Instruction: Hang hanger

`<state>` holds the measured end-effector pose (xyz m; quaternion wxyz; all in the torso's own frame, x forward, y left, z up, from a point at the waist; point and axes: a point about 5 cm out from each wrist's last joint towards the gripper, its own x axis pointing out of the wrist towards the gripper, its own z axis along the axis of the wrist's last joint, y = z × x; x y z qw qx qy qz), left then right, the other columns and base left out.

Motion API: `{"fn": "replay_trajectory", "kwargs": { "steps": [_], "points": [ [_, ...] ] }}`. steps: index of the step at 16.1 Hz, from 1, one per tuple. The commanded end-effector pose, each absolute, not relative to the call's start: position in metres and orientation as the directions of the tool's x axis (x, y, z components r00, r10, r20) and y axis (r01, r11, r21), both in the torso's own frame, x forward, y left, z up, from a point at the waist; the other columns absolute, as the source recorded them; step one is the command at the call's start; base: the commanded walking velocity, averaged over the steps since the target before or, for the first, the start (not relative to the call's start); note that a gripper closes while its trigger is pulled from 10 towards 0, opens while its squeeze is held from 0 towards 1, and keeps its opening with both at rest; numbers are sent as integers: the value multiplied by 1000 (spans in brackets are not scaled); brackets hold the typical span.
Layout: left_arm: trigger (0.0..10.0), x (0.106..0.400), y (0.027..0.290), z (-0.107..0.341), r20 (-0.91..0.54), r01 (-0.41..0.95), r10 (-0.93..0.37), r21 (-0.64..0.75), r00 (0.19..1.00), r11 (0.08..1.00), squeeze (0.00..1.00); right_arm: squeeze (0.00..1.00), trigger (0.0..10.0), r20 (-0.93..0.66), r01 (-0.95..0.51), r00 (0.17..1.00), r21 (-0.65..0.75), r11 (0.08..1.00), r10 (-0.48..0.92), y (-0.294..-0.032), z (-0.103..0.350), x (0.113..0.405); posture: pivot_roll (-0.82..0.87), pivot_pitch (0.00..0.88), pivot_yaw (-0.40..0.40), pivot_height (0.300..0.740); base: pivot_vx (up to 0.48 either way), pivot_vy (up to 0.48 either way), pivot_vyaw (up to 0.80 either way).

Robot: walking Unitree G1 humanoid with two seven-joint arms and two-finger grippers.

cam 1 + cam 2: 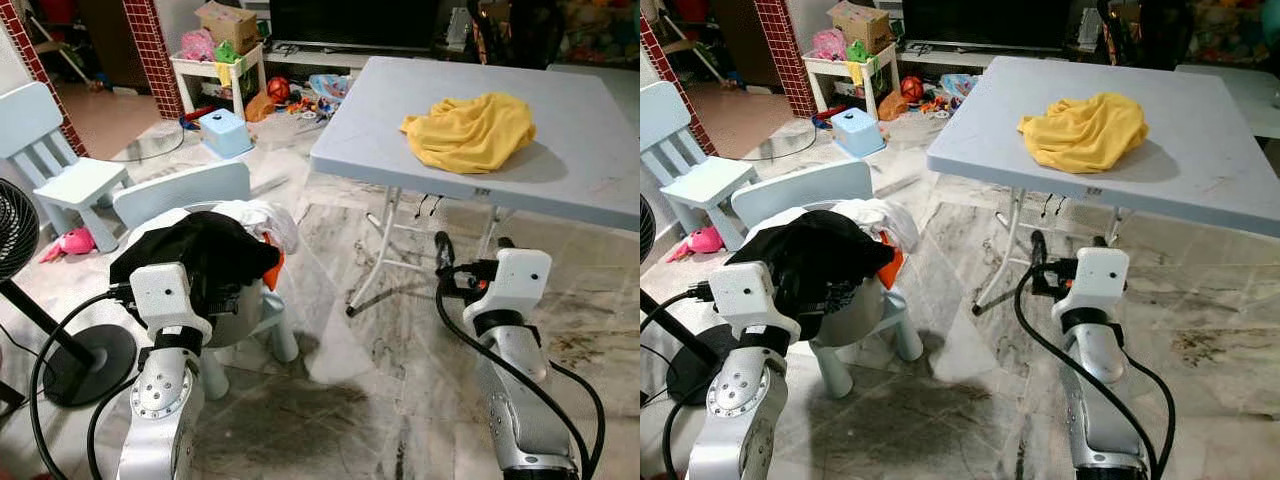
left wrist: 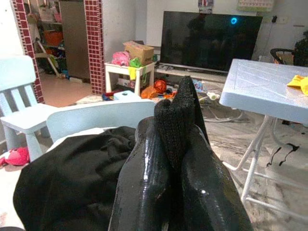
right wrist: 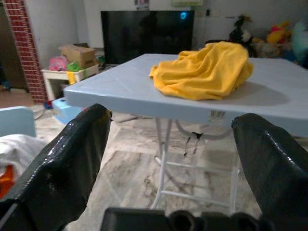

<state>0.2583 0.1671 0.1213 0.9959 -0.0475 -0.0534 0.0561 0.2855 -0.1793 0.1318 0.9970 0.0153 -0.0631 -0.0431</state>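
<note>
Hovering high over the marble floor, the right claw (image 3: 173, 159) has its two black fingers spread wide apart and empty, aimed ahead at the pale blue folding worktop (image 1: 560, 110). On that worktop, ahead of this claw, lies a crumpled yellow cloth (image 1: 470, 130), well apart from the fingers. The left claw (image 2: 178, 139) has its fingers pressed together on a piece of black cloth and sits just over a heap of black and white clothes (image 1: 205, 250) piled on a small pale blue plastic chair (image 1: 180, 195) at the near left. No hanger can be made out anywhere, so its direction and long axis cannot be told; it may be buried under one of the garments. Judging by nearness, the left arm serves the chair pile, and the right arm the worktop.
</note>
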Motion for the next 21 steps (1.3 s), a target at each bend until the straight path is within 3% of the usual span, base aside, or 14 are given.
{"fn": "replay_trajectory", "kwargs": {
  "steps": [1, 4, 9, 14, 20, 21],
  "points": [
    [10000, 258, 176, 120, 85, -186, 199, -147, 976, 972, 0, 0, 10000, 120, 98, 987, 47, 994, -103, -183, 134, 287, -42, 0, 28, 740, 0, 0, 0],
    [10000, 256, 177, 119, 73, -188, 198, -128, 978, 974, 0, 0, 10000, 138, 93, 986, 34, 995, -97, -183, 133, 284, -41, 0, 23, 740, 0, 0, 0],
    [10000, 260, 166, 143, 208, -96, 99, -25, 973, 995, 0, 0, 10000, 156, 89, 984, -29, 996, -83, -177, 139, 284, -34, 0, 18, 740, 0, 0, 0],
    [10000, 255, 173, 144, 202, -141, 133, 24, 970, 990, 0, 0, 10000, 180, 79, 981, -47, 996, -70, -180, 148, 272, -33, 0, 21, 740, 0, 0, 0],
    [10000, 269, 169, 134, 134, -180, 176, 14, 975, 984, 0, 0, 10000, 104, 132, 986, 11, 991, -132, -185, 139, 281, -64, 0, 32, 740, 0, 0, -113],
    [10000, 270, 166, 132, 119, -133, 134, -19, 984, 991, 0, 0, 10000, 51, 129, 990, -8, 992, -129, -184, 132, 281, -74, 0, 27, 740, 0, 0, -800]
  ]
}}
